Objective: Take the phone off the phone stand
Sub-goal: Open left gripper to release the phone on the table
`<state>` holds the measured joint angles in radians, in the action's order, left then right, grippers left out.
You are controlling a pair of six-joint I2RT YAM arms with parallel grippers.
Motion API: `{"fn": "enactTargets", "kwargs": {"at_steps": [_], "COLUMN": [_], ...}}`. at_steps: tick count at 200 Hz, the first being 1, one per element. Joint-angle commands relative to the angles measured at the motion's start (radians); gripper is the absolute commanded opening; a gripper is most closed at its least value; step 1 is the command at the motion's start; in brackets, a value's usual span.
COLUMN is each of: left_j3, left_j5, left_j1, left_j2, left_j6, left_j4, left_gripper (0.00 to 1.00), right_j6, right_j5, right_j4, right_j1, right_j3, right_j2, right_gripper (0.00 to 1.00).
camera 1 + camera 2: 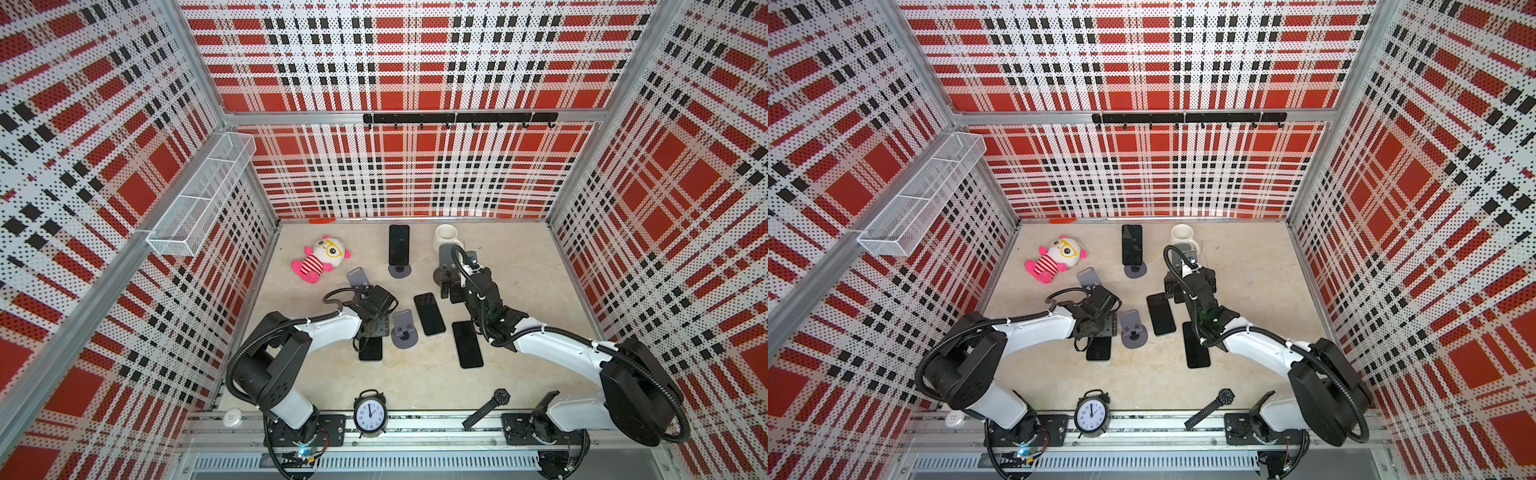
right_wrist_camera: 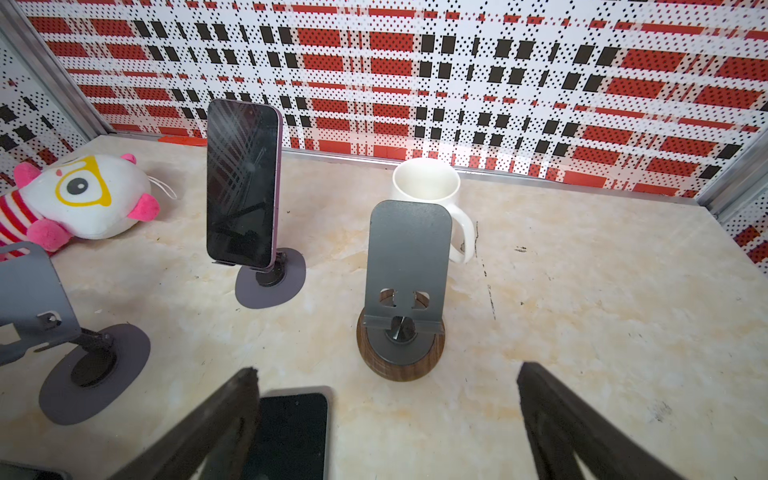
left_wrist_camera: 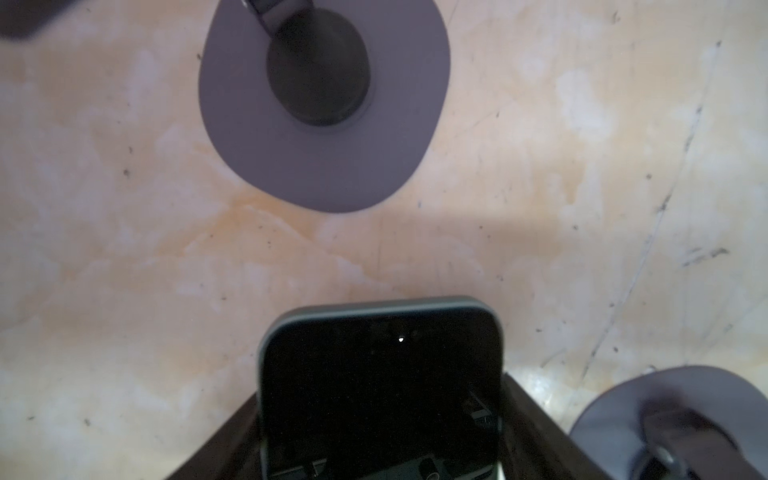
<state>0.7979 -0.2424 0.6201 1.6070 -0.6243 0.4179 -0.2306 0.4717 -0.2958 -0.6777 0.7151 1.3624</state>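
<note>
At the back middle of the beige marble-look bench [image 1: 528, 291], a black-screened, purple-edged phone [image 2: 243, 183] is standing upright on a grey round-based stand [image 2: 270, 286]. Nearer the front, the left pincer [image 3: 382, 390] is opening around a dark grey-cased phone [image 3: 380, 361] lying flat, just beside an empty grey stand [image 1: 404, 330]. The right pincer [image 2: 386, 368] is hanging spread wide before an empty wood-based stand [image 2: 401, 291].

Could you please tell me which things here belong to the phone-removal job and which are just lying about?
Job: upright phone; its stand; second phone between the fingers of the left gripper; open right gripper.
Lying about: plush toy; mug; alarm clock; watch.
</note>
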Motion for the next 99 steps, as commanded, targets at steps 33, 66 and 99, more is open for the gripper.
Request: {"fn": "enactTargets", "kwargs": {"at_steps": [33,66,99], "left_j3": [-0.02,-0.033,-0.033], "left_j5": [0.054,0.069,0.064], "left_j1": [-0.02,-0.029,-0.029], "left_j2": [0.018,0.009,0.004], "left_j6": [0.003,0.009,0.008], "left_j4": [0.044,0.035,0.036], "left_gripper": [0.8,0.79,0.79], "right_j6": [-0.008,-0.009,-0.009], "right_j5": [-0.004,-0.004,-0.004], "right_j4": [-0.003,-0.003,-0.005], "right_j1": [0.006,0.005,0.005], "right_j3": [-0.002,-0.002,-0.003], "right_j2": [-0.011,-0.014,-0.013], "right_gripper": [1.0,1.0,1.0]}}
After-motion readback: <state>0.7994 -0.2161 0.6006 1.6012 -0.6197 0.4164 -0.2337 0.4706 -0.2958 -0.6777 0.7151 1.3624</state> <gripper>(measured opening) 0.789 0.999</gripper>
